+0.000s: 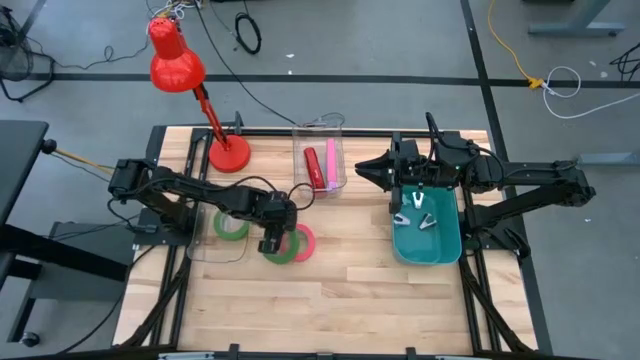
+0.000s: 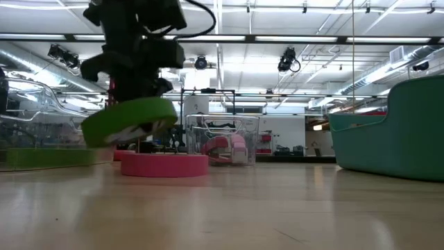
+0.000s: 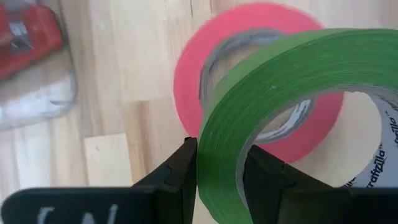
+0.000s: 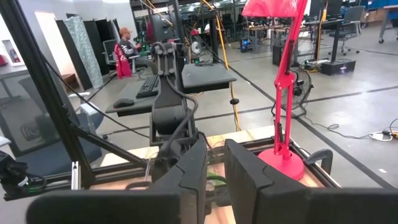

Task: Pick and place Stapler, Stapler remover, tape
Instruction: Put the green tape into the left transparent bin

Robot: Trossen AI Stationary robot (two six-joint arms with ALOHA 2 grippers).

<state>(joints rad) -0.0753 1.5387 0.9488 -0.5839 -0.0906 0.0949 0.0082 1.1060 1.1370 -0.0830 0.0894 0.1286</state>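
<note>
Fingers (image 3: 180, 171) of the left gripper (image 1: 270, 240) are pinching a green tape ring (image 3: 280, 106), tilting it just above a flat pink-red tape ring (image 2: 164, 164) mid-desk. Right gripper (image 1: 418, 195) is hovering over the teal plastic bin (image 1: 445, 245), fingers slightly parted, holding nothing.

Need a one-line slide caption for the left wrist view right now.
Left gripper pinches the wall of a green tape roll, tilted above the pink-red roll on the wooden table.

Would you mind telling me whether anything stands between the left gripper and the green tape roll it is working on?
Nothing does: the left gripper is already shut on the green tape roll's wall, tilting it above the pink tape roll on the table.
</note>
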